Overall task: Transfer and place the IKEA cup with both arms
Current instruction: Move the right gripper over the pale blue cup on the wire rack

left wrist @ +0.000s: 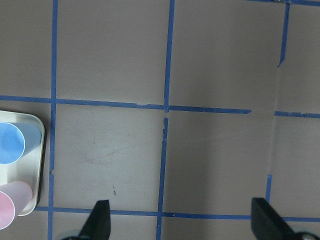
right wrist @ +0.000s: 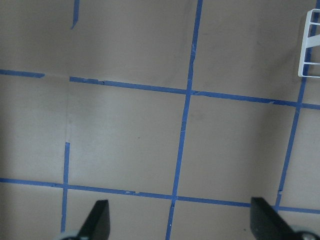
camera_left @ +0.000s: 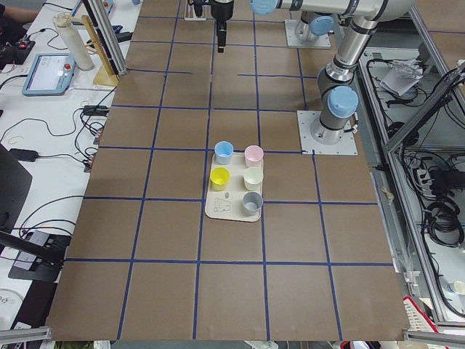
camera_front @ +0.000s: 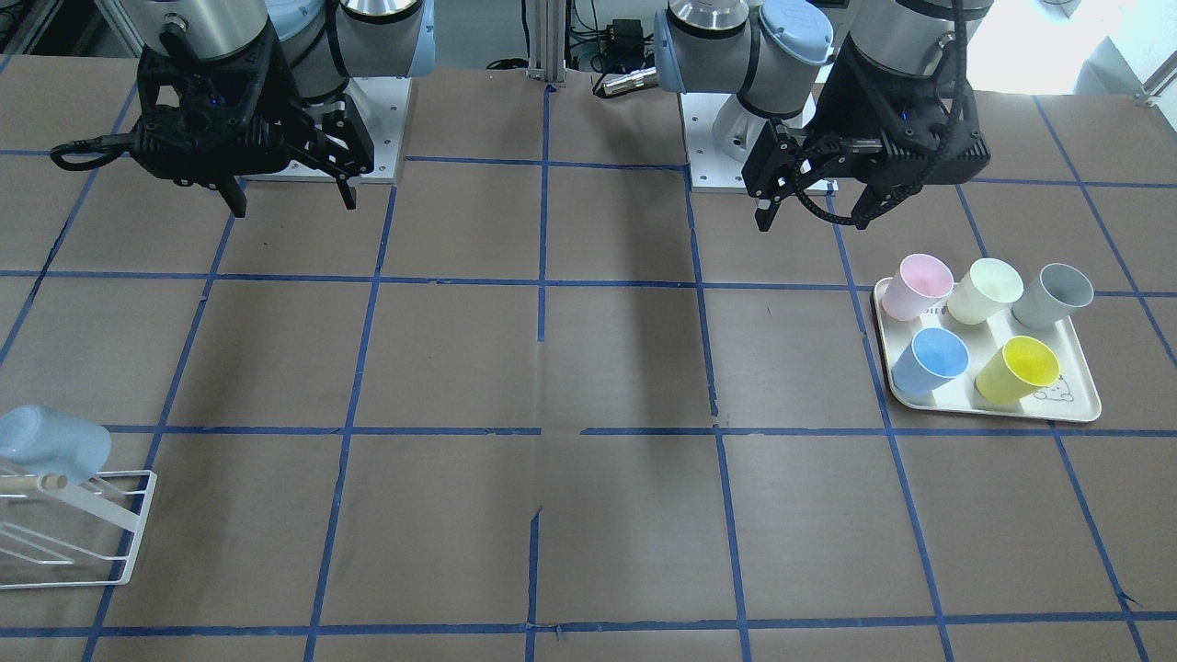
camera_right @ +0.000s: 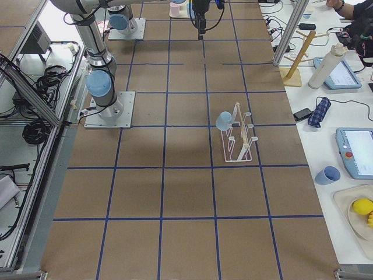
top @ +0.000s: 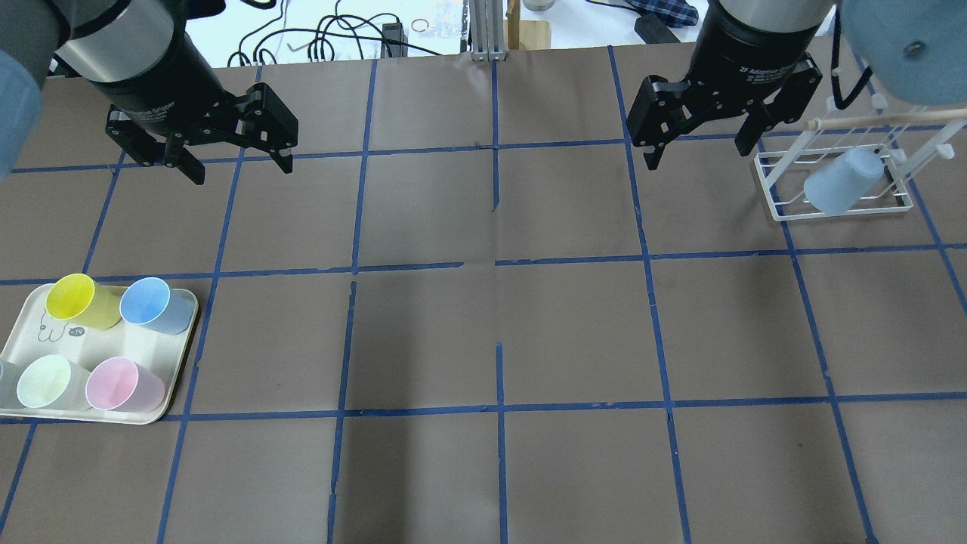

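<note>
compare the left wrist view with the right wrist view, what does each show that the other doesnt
Only the left wrist view: a corner of the tray with a blue cup and a pink cup on it. Only the right wrist view: a corner of the white wire rack, top right. Both: the brown taped table, with the left gripper or the right gripper open and empty at the bottom.

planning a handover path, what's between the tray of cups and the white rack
Only bare brown table with blue tape lines, seen in the overhead view. The tray sits far left, the rack far right.
</note>
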{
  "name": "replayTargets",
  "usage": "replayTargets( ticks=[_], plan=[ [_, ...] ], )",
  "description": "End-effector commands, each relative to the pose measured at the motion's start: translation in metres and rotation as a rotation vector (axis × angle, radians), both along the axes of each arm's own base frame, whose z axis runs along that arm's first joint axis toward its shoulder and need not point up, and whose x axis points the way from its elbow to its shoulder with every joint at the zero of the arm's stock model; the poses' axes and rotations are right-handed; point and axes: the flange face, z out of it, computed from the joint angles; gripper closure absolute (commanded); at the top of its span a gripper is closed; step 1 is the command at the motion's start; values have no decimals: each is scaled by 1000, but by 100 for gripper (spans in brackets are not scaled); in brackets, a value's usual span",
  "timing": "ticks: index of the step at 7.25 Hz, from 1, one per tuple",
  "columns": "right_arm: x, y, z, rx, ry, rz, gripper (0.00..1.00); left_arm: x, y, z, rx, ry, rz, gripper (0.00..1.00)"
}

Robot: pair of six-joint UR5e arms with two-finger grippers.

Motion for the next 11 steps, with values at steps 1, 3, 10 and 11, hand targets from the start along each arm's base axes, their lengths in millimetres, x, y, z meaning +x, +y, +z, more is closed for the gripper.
replayTargets(
  ticks=[1, 3, 10, 11],
  plan=[
    [-34, -9, 8, -19, 9, -31, 0, 0, -1, -1, 2, 1, 0, 0],
    [-82, -13, 17, -36, 15, -33, 0, 0, 0, 0, 1, -1, 0, 0],
    [-281, -56, -48, -33, -65, 344, 0, -1, 0, 0, 0, 4, -2, 0],
    [-295, -67, -64, -39, -68, 405, 0, -1, -1, -1, 2, 2, -2, 0]
  ],
)
